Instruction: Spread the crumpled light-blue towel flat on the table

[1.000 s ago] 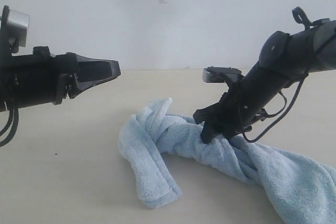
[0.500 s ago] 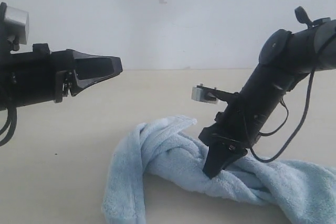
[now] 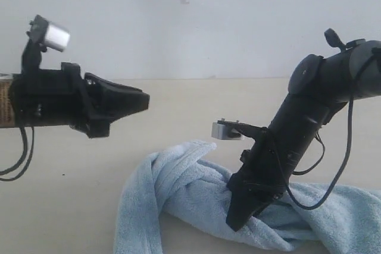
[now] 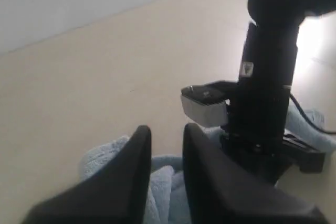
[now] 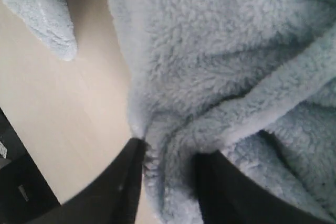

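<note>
Where the right gripper meets the cloth, its jaws stand narrowly apart astride a raised ridge of the towel, with pile filling the gap. Whether they pinch that ridge or merely straddle it cannot be determined from the wrist view. Outward from the tips, the towel lies roped and twisted on the table. One thick strand loops to the left of the exterior view and runs out of its lower edge, while the other runs off to the right past the gripper. No hemmed corner or tag can be identified. The left gripper hangs in the air above and to the side of the cloth, not touching it, with its jaws slightly apart and empty. Handling judgement: the material is probably soft, light and limp, with no stiffness to hold a shape. It is likely to sag from any single grip point and drag on the matte surface rather than slide freely. The deep pile should offer good purchase. A pinch in mid-body would probably only raise a hump. Take hold at a hemmed edge or corner, one per gripper, and draw the two apart to remove the twist.
</note>
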### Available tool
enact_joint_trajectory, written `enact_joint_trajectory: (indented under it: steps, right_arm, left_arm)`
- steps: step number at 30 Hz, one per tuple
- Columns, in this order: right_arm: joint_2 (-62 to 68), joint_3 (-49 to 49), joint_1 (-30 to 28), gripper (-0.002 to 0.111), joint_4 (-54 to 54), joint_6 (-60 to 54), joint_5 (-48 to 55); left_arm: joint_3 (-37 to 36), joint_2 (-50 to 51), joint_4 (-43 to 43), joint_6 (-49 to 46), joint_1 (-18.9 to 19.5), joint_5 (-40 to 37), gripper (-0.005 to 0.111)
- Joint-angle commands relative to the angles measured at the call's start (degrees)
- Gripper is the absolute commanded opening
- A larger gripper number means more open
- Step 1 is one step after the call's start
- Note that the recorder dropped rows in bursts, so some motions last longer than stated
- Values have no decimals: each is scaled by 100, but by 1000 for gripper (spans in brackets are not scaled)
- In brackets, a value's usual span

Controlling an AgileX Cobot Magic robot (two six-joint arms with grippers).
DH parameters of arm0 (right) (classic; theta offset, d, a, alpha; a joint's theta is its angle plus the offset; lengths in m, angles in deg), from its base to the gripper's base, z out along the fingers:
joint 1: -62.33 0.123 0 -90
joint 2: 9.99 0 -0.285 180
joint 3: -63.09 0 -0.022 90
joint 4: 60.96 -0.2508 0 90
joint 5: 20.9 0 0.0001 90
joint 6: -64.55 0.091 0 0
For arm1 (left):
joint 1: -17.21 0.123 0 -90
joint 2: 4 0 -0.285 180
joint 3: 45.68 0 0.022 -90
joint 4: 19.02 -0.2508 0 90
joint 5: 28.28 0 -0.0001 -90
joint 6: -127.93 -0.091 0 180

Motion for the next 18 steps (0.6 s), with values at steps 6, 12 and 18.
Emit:
enact_joint_trajectory:
  steps: [6,12,18]
  right_arm:
    - [-397,100,15,42,-32,-38,12]
    - [-809,532,15,42,249,825,-197]
    - [-932,561,15,42,1515,2031,-562]
  left_arm:
    - [369,633,-393,-370,-740,-817,52]
    - [1109,942,-369,-408,-1072,-1883,59]
    - [2219,1893,-903,-242,-1268,-2566,59]
